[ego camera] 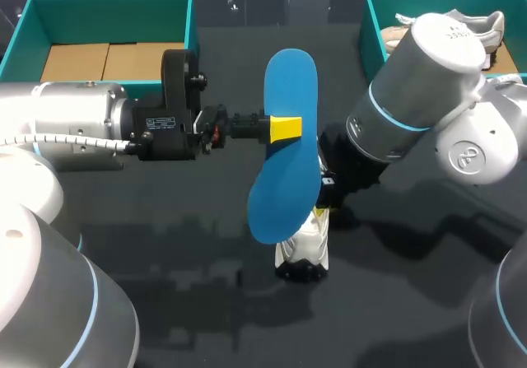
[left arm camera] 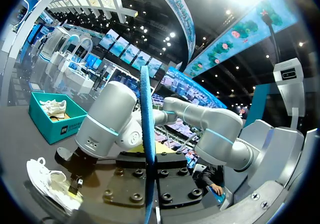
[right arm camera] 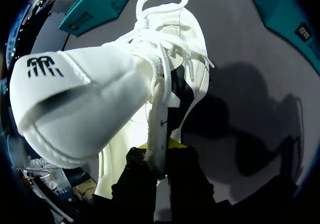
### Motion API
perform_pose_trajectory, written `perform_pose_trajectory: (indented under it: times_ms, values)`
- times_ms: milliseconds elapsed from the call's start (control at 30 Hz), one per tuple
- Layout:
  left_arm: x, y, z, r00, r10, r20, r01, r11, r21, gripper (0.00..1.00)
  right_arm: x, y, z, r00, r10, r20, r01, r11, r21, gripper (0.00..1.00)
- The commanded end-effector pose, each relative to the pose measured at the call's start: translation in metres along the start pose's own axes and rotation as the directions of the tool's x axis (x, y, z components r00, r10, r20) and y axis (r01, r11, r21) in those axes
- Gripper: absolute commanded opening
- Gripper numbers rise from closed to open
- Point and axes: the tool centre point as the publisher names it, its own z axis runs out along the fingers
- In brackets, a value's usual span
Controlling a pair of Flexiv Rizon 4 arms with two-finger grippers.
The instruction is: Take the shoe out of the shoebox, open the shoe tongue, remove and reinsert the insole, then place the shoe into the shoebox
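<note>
Insole removed; reinsertion and boxing outstanding.
Blue insole is held aloft, pinched between the fingers of the left gripper; white shoe, on the surface, is clamped at its collar by right gripper.

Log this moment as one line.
left gripper: shut on blue insole, held above table | right gripper: shut on white shoe | insole: out of shoe
</note>
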Motion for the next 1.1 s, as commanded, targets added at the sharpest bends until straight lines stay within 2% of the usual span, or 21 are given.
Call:
perform_pose_trajectory:
  times_ms: [33,333,367,400,433,467,567,767,900,1100]
  values:
    - [0.000,0.002,0.002,1.000,0.001,0.001,-0.001,1.000,0.004,0.00,0.000,0.007,0.008,1.000,-0.012,0.003,0.012,0.999,0.029,0.00]
    - [0.000,0.002,0.002,1.000,0.001,0.001,-0.001,1.000,0.004,0.00,-0.003,0.009,0.017,1.000,-0.022,-0.021,0.023,0.998,0.051,0.00]
    - [0.000,0.002,0.002,1.000,0.001,0.001,-0.001,1.000,0.004,0.00,-0.003,0.009,0.018,1.000,-0.021,-0.024,0.022,0.998,0.051,0.14]
    - [0.000,0.002,0.002,1.000,0.001,0.001,-0.001,1.000,0.004,0.00,-0.004,0.009,0.018,0.999,-0.019,-0.027,0.021,0.998,0.051,0.35]
    - [0.000,0.002,0.002,1.000,0.001,0.001,-0.001,1.000,0.004,0.00,-0.004,0.009,0.018,0.999,-0.019,-0.029,0.020,0.999,0.051,0.65]
    - [0.000,0.002,0.002,1.000,0.001,0.001,-0.001,1.000,0.004,0.00,-0.004,0.009,0.016,0.999,-0.016,-0.032,0.018,0.999,0.046,1.00]
    - [0.000,0.002,0.002,1.000,0.001,0.001,-0.001,1.000,0.004,0.00,-0.004,0.007,0.006,0.999,0.003,-0.045,-0.002,0.999,0.032,1.00]
    - [0.000,0.002,0.002,1.000,0.001,0.001,-0.001,1.000,0.004,0.00,-0.003,0.004,-0.031,0.996,0.027,-0.080,-0.027,1.000,0.002,1.00]
    - [0.000,0.002,0.002,1.000,0.001,0.001,-0.001,1.000,0.004,0.00,-0.003,0.002,-0.061,0.985,-0.001,-0.174,-0.009,0.998,-0.056,1.00]
    - [0.000,0.002,0.002,1.000,0.001,0.001,-0.001,1.000,0.004,0.00,-0.003,0.002,-0.061,0.985,-0.001,-0.174,-0.009,0.998,-0.056,1.00]
